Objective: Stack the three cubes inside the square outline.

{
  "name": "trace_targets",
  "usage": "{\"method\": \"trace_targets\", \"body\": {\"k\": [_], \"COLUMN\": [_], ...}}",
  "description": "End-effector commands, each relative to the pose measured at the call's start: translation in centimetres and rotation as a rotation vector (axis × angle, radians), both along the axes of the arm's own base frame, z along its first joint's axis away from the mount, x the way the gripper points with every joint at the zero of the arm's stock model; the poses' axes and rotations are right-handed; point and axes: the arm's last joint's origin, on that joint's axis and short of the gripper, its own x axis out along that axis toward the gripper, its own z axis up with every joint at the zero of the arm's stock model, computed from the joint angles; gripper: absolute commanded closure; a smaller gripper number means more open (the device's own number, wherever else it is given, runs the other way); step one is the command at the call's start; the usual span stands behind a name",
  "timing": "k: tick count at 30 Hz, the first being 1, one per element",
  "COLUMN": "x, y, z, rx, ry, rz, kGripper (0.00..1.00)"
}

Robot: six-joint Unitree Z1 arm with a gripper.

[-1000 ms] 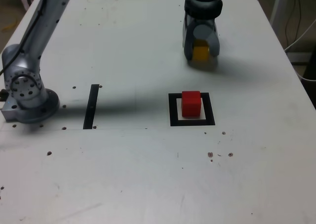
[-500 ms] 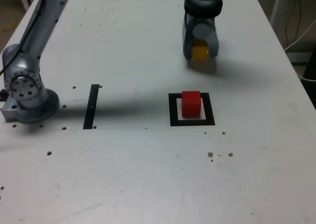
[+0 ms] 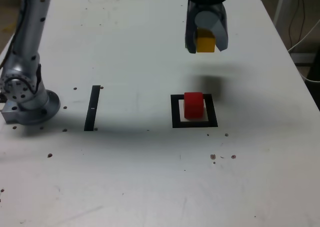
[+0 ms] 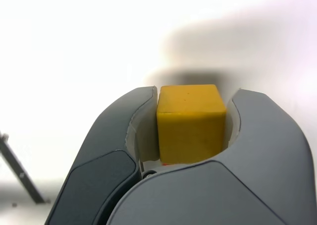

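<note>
Above the counter (image 3: 125,177), end effector (image 3: 206,43) is gripping yellow cube (image 3: 205,41); red cube (image 3: 193,105) is sitting inside square outline (image 3: 175,112).

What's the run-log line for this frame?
gripper: shut on yellow cube, lifted | red cube: in square outline | green cube: unseen

Small red cube (image 3: 193,105) standing alone inside the thick black square outline (image 3: 194,122), nothing on top of it, bare white tabletop (image 3: 150,177) all around, narrow black strip (image 3: 92,107) lying flat well apart, grey arm base (image 3: 27,97) at the exterior view's left edge
</note>
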Motion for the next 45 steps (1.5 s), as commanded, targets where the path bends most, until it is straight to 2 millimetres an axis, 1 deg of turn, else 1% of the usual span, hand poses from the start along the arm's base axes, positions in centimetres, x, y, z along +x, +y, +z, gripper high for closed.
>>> {"method": "trace_targets", "body": {"k": [1, 5, 9, 15, 24, 32, 37, 45], "x": [-0.5, -1.5, -2.8, -4.3, -4.0, -3.4, -3.0, -2.9], "y": [-1.5, -4.6, -6.7, -8.7, -11.4, -12.3, -12.8, -12.6], "z": [0.3, 0.0, -0.2, 0.0, -0.9, -1.9, -2.1, -2.6], "rx": [0.001, -0.020, -0.036, -0.032, -0.041, -0.042, -0.035, -0.004], "ry": [-0.001, 0.012, 0.022, 0.031, 0.027, 0.047, 0.048, 0.050], "rz": [0.002, 0.024, 0.059, 0.093, 0.121, 0.120, 0.109, 0.127], "kGripper": [0.79, 0.78, 0.78, 0.78, 0.78, 0.78, 0.78, 0.75]}}
